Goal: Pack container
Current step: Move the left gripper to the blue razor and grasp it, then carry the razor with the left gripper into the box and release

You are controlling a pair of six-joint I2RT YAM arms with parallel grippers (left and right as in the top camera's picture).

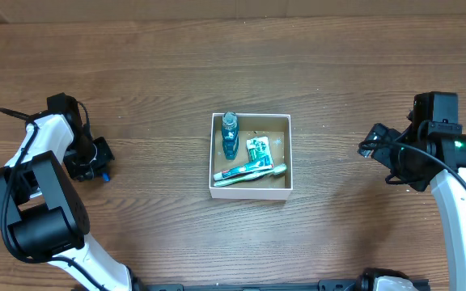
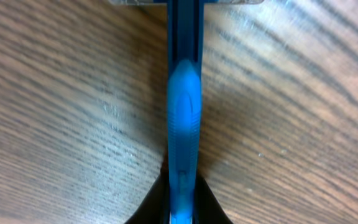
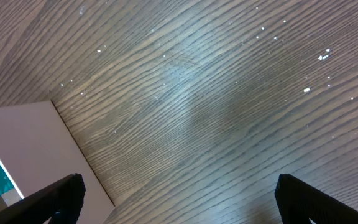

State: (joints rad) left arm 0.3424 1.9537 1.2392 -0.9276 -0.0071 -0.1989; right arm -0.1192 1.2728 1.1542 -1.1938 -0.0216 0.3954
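The container [image 1: 251,115] is a shallow square box with white walls and a brown floor at the table's middle. In it lie a blue bottle [image 1: 230,134], a green and white packet [image 1: 259,149] and a toothbrush [image 1: 249,171]. My left gripper [image 1: 95,162] is far left of the box, low at the table, and is shut on a blue razor handle [image 2: 184,118] in the left wrist view [image 2: 184,208]. The razor's clear head is cut off at the top edge. My right gripper [image 1: 374,149] is open and empty, right of the box [image 3: 179,199]. The box's white wall [image 3: 23,143] shows beside its left finger.
Bare wood-grain table [image 1: 160,73] surrounds the box on all sides. The two arms' white links stand at the left and right front corners.
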